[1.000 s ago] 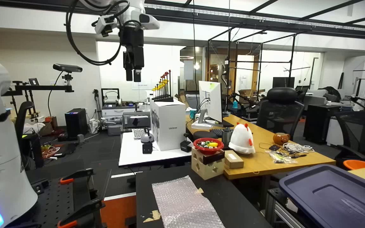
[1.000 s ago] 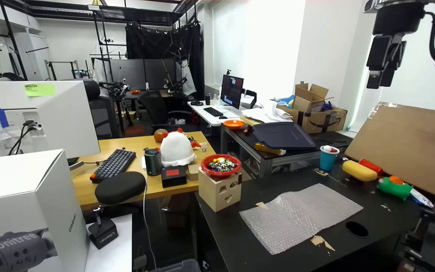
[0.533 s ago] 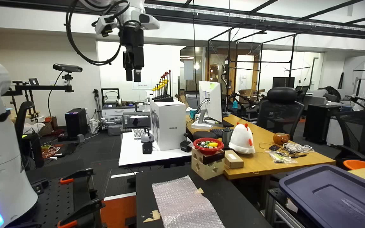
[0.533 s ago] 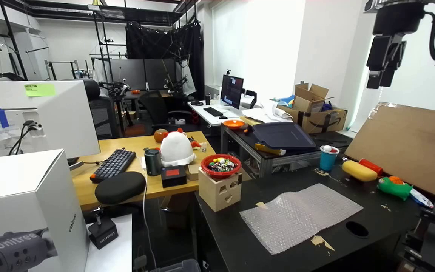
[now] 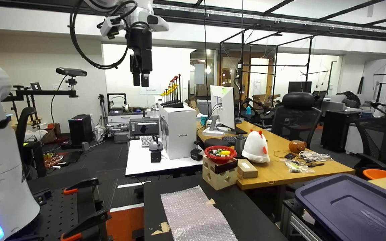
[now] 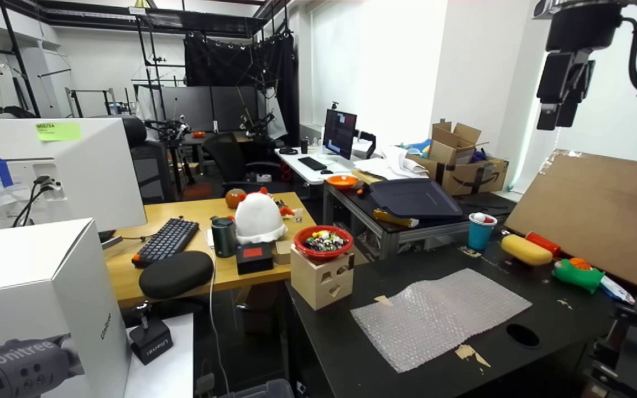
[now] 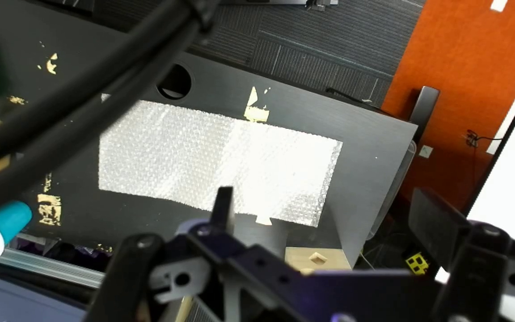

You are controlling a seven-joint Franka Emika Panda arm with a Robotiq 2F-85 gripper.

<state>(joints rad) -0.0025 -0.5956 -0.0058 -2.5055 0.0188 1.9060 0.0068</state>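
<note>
High over a black counter, the robot's claw hangs with its fingers spread wide apart. Below it, a slightly rumpled sheet of bubble wrap lies on the counter. Near one corner, a red bowl of small colorful items rests on a wooden shape-sorter cube, well apart from a blue cup.

Glare bleaches the bubble wrap in my wrist view, where my own cable blurs. In an exterior view, I see the white wall overexposed.
</note>
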